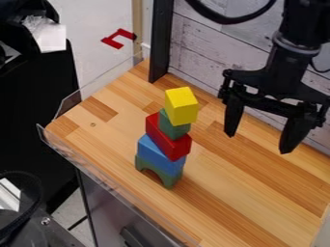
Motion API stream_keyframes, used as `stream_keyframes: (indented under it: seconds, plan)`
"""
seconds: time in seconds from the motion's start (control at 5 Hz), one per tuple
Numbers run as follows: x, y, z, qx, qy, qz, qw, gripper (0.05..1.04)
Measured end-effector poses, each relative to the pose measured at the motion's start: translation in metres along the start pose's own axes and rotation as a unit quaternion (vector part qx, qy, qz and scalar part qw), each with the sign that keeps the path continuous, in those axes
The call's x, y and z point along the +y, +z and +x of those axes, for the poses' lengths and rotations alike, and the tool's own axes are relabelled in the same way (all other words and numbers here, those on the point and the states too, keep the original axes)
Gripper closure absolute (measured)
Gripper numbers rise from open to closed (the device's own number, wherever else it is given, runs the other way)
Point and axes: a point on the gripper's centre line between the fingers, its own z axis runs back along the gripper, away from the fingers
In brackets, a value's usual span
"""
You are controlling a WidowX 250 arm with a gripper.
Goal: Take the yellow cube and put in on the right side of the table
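Currently: jaws spread, nothing gripped.
Yellow cube (181, 107) tops the block stack (165, 150); I'm hanging right of it.

The table (238, 193) is lit brightly and evenly, and its wood grain is shown clearly. The top of the yellow cube (181, 106) is caught by light from above, while its sides are rendered deeper. Thin glints are thrown along the transparent rim (97, 171) at left. A pale highlight is picked up on the ring (295, 43) at upper right, above the pincer (256, 144), which is held in near-black tone. Much of the left edge is sunk in darkness.
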Motion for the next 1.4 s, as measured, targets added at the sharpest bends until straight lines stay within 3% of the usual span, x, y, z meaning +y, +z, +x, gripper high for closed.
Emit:
stream_keyframes:
  seconds: [0.2, 0.6, 1.2, 1.4]
  plan:
    - [0.001, -0.009, -0.002, 0.012, 0.000, 0.011, 0.9999, 0.084]
    - [0.006, -0.004, 0.002, 0.007, -0.015, 0.029, 0.9995, 0.084]
    - [0.031, 0.036, 0.004, -0.020, -0.065, -0.020, 0.9975, 0.084]
    - [0.048, 0.039, 0.001, -0.016, -0.064, -0.009, 0.9978, 0.084]
